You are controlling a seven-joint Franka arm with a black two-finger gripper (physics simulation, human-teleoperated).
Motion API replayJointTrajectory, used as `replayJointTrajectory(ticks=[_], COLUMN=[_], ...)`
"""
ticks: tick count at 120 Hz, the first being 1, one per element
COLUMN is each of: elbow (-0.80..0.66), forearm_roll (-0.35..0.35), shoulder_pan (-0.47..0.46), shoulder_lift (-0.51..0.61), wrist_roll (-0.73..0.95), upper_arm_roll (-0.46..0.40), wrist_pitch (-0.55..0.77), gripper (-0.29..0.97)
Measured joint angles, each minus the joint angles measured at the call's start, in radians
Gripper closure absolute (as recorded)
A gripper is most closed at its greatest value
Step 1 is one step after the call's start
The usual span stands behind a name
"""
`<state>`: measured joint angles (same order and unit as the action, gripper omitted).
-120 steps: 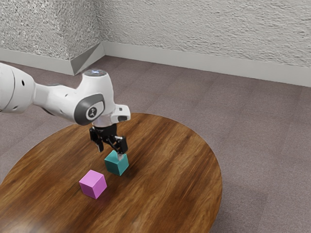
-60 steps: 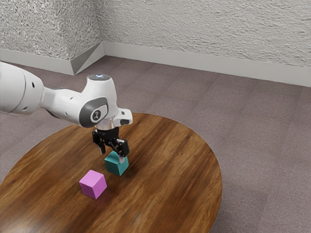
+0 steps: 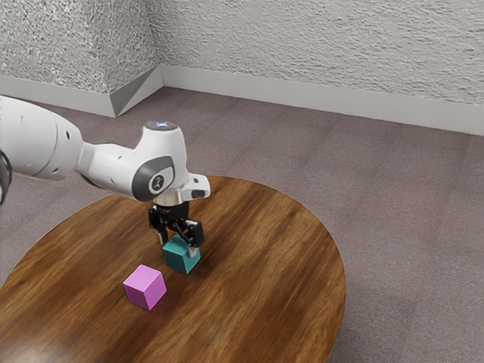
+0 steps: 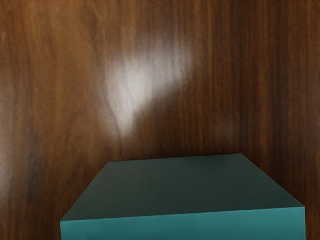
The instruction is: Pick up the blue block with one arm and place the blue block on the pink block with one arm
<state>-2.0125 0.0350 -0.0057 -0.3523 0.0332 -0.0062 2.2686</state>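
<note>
Evidently the gripper (image 3: 181,243) had sunk over the last second until it stood spread astride the top of the blue block (image 3: 182,260), which rested on the table (image 3: 287,249) just beside the pink block (image 3: 144,286), so closing for the grasp looked due next.

In the exterior view my gripper (image 3: 184,242) sits over the blue block (image 3: 182,262) and hides part of its top. The table (image 3: 287,287) runs off the bottom edge and the exterior view's left, and my arm (image 3: 45,147) is cut off there too. In the wrist view the block's front face runs off the edge.
</note>
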Motion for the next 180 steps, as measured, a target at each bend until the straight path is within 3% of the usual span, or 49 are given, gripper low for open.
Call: replayJointTrajectory(ticks=[75, 133, 153, 180], elbow=[0.007, -0.003, -0.058, -0.214], forearm_roll=[-0.007, -0.010, -0.017, -0.016], shoulder_pan=[0.005, 0.002, 0.000, 0.004], shoulder_lift=[-0.016, -0.005, 0.096, 0.358], wrist_roll=[0.006, 0.006, 0.000, -0.008], upper_arm_roll=[-0.004, -0.006, -0.006, -0.025], wrist_pitch=[0.013, 0.028, 0.025, -0.008], gripper=[0.00, 0.27, 0.30, 0.30])
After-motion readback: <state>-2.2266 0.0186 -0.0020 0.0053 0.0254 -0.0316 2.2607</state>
